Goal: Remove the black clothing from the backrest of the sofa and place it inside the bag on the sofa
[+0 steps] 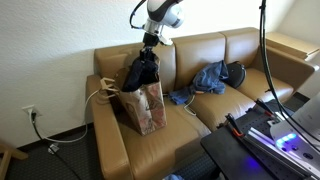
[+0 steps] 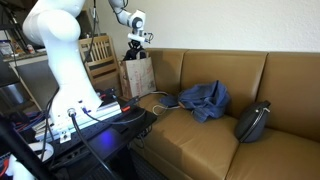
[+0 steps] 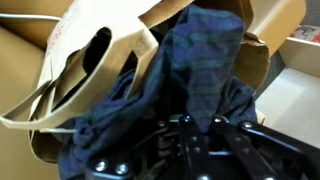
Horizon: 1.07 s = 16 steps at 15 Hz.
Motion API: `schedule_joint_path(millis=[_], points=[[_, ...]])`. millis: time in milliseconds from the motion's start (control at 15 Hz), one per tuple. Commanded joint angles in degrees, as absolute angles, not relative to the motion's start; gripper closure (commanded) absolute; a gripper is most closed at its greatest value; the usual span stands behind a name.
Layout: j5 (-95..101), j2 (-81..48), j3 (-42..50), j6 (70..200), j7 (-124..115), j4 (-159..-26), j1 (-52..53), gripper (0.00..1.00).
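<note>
Wrist view: we are dangling the cloth (image 3: 205, 70) over the bag (image 3: 130, 15), jaws clamping it; dropping it in seems left.

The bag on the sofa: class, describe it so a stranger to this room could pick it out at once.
Find the tan sofa. On its end seat, beside the armrest, stands a brown paper bag with looped handles. Unlike the blue heap and the black item further along, it is upright, with dark clothing hanging into it.
</note>
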<state>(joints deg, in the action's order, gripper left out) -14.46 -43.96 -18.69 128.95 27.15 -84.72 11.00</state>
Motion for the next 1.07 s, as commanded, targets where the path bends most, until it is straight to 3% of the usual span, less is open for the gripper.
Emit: schedule_joint_path(millis=[0,133,200,333,867,1000], points=[[-8.6,-44.0,-17.7,133.2,28.2,-85.8,12.1,0.98],[-6.9,-45.6,-17.5,135.5,28.0,-85.7,11.5,0.98],[-6.4,-46.1,-17.0,136.1,26.8,-85.5,11.3,0.66],[-6.3,-46.7,-16.7,137.6,26.6,-84.6,10.1,0.59],[-9.7,-45.0,-17.8,139.4,24.8,-81.9,5.1,0.03],[-8.9,-40.2,-15.3,141.4,18.5,-83.8,5.7,0.00]])
